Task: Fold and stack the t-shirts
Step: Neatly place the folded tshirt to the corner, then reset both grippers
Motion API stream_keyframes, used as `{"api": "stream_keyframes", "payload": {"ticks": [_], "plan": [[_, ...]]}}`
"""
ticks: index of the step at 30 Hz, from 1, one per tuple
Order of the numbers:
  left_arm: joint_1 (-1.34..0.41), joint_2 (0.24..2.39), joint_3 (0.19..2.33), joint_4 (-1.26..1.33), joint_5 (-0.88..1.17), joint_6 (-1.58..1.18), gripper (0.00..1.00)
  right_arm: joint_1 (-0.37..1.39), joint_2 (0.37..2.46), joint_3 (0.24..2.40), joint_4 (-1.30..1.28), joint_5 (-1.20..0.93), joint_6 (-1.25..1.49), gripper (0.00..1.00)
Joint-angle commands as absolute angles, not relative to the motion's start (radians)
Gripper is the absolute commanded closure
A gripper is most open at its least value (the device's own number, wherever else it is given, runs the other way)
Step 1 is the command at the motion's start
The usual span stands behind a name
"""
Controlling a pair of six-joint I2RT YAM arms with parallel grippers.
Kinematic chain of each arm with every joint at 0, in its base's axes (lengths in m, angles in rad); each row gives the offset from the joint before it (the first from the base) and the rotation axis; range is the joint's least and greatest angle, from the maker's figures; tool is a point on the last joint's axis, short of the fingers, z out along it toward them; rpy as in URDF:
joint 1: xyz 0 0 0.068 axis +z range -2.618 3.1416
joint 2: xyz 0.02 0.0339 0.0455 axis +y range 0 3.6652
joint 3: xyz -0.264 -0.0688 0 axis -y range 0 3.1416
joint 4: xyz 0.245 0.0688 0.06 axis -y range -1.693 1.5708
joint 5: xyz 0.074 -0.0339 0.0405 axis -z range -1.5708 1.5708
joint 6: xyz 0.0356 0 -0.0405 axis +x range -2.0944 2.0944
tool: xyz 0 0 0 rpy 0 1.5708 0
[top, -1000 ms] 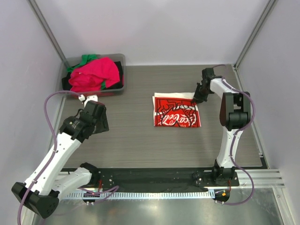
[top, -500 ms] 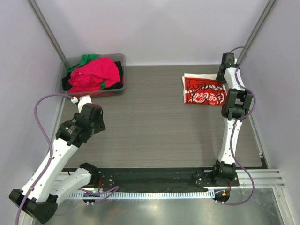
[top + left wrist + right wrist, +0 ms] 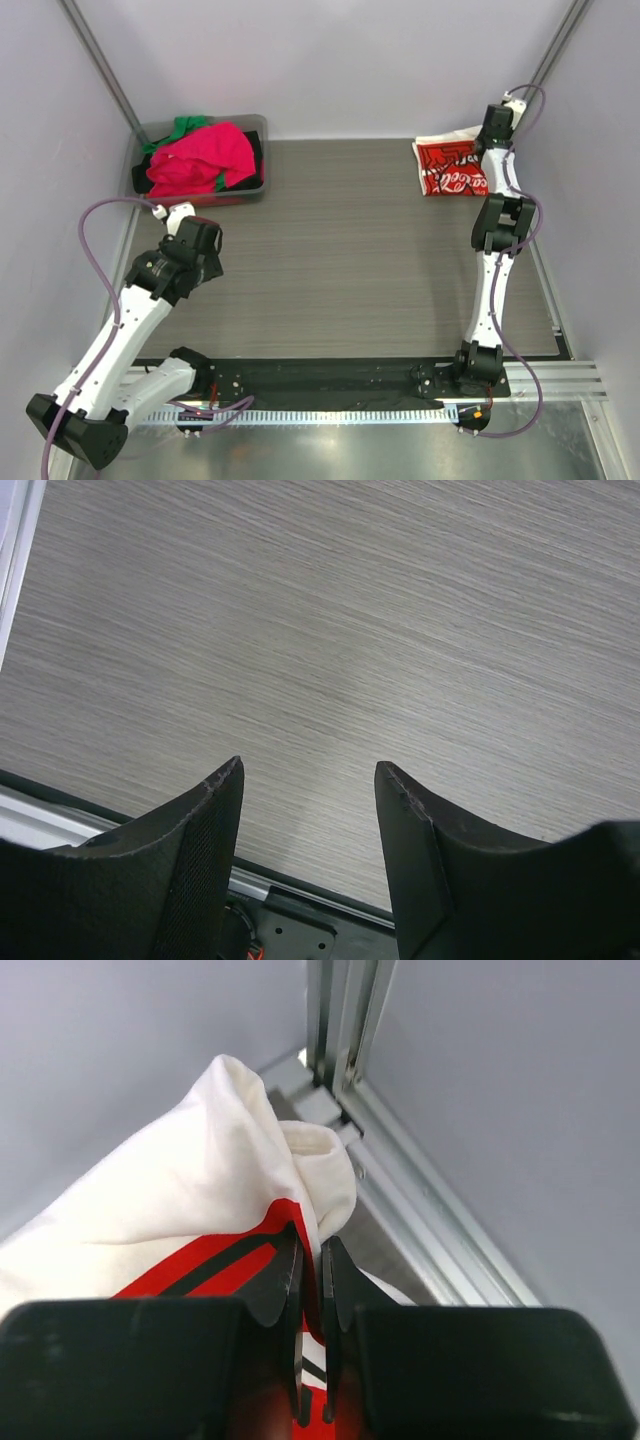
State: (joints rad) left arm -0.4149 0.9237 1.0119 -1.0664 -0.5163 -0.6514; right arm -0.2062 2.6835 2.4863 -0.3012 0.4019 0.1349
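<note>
My right claw [image 3: 309, 1252] blocks most of the red printed t-shirt [image 3: 190, 1210] up close. In the bin [image 3: 245, 192], the pink-red t-shirt [image 3: 200, 158] mostly buries the green t-shirt [image 3: 186, 125].

Soft cloth t-shirt [image 3: 200, 1180], matt wood-grain table [image 3: 400, 630]

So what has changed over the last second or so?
The right end effector, shut on the red printed t-shirt, dragged it from mid-table to the far right corner. The left end effector, open and empty, shifted only slightly. The grey bin and its heap of shirts stayed put.
</note>
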Motion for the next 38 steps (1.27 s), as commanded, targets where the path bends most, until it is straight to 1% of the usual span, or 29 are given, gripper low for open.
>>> {"api": "stream_keyframes", "payload": {"ticks": [1, 3, 4, 5, 6, 7, 12, 15, 17, 18, 19, 20, 21, 22, 23, 24, 26, 27, 28, 29, 32, 34, 35, 36, 38], "plan": [[-0.4, 0.928, 1.011, -1.046, -0.54, -0.666, 0.44, -0.233, 2.68, 2.545, -0.071, 0.431, 0.173, 0.97], [-0.396, 0.937, 1.012, -1.048, -0.538, -0.667, 0.44, -0.235, 2.688, 2.543, -0.046, 0.466, 0.173, 0.94], [-0.391, 0.945, 1.012, -1.048, -0.535, -0.666, 0.44, -0.235, 2.692, 2.54, -0.031, 0.463, 0.172, 0.86], [-0.388, 0.946, 1.014, -1.049, -0.534, -0.664, 0.45, -0.235, 2.697, 2.542, -0.025, 0.447, 0.172, 0.4], [-0.388, 0.95, 1.015, -1.048, -0.532, -0.664, 0.45, -0.236, 2.695, 2.537, -0.026, 0.44, 0.181, 0.17], [-0.39, 0.95, 1.015, -1.049, -0.529, -0.664, 0.45, -0.233, 2.688, 2.53, -0.031, 0.437, 0.184, 0.01], [-0.387, 0.93, 1.015, -1.046, -0.525, -0.663, 0.45, -0.232, 2.557, 2.4, -0.017, 0.414, 0.224, 0.0], [-0.377, 0.907, 1.012, -1.039, -0.509, -0.652, 0.45, -0.215, 2.427, 2.318, -0.026, 0.381, 0.251, 0.01], [-0.361, 0.887, 1.006, -1.026, -0.488, -0.64, 0.45, -0.181, 2.298, 2.258, -0.041, 0.365, 0.281, 0.0], [-0.353, 0.881, 1.006, -1.02, -0.476, -0.632, 0.44, -0.163, 2.254, 2.187, -0.052, 0.364, 0.297, 0.0], [-0.336, 0.873, 1.002, -0.996, -0.435, -0.623, 0.44, -0.146, 2.147, 2.143, -0.083, 0.356, 0.326, 0.0], [-0.33, 0.865, 0.993, -0.98, -0.405, -0.591, 0.44, -0.128, 2.093, 2.091, -0.095, 0.353, 0.35, 0.0], [-0.325, 0.851, 0.988, -0.951, -0.376, -0.572, 0.43, -0.08, 2.026, 1.96, -0.098, 0.35, 0.377, 0.0], [-0.327, 0.842, 0.977, -0.937, -0.356, -0.559, 0.43, -0.057, 1.966, 1.888, -0.097, 0.319, 0.429, 0.0], [-0.327, 0.835, 0.976, -0.93, -0.357, -0.542, 0.43, -0.028, 1.851, 1.818, -0.098, 0.301, 0.458, 0.0], [-0.325, 0.818, 0.974, -0.928, -0.363, -0.538, 0.42, 0.032, 1.803, 1.686, -0.098, 0.281, 0.488, 0.0], [-0.325, 0.796, 0.966, -0.92, -0.359, -0.532, 0.41, 0.096, 1.691, 1.577, -0.092, 0.159, 0.553, 0.0], [-0.324, 0.782, 0.963, -0.907, -0.353, -0.528, 0.4, 0.129, 1.668, 1.498, -0.097, 0.119, 0.569, 0.0], [-0.324, 0.766, 0.96, -0.904, -0.344, -0.526, 0.39, 0.205, 1.649, 1.468, -0.124, 0.082, 0.58, 0.0], [-0.324, 0.756, 0.96, -0.9, -0.339, -0.523, 0.38, 0.239, 1.637, 1.451, -0.153, 0.031, 0.587, 0.0], [-0.324, 0.738, 0.963, -0.903, -0.328, -0.52, 0.37, 0.389, 1.615, 1.381, -0.284, 0.014, 0.62, 0.0], [-0.324, 0.721, 0.965, -0.905, -0.324, -0.52, 0.35, 0.44, 1.56, 1.312, -0.293, 0.014, 0.641, 0.0], [-0.322, 0.713, 0.965, -0.905, -0.322, -0.52, 0.35, 0.493, 1.533, 1.23, -0.279, 0.0, 0.647, 0.0], [-0.324, 0.706, 0.963, -0.905, -0.321, -0.52, 0.32, 0.521, 1.508, 1.194, -0.269, -0.005, 0.629, 0.0], [-0.322, 0.681, 0.962, -0.9, -0.321, -0.52, 0.29, 0.612, 1.431, 1.138, -0.288, 0.124, 0.644, 0.0]]}}
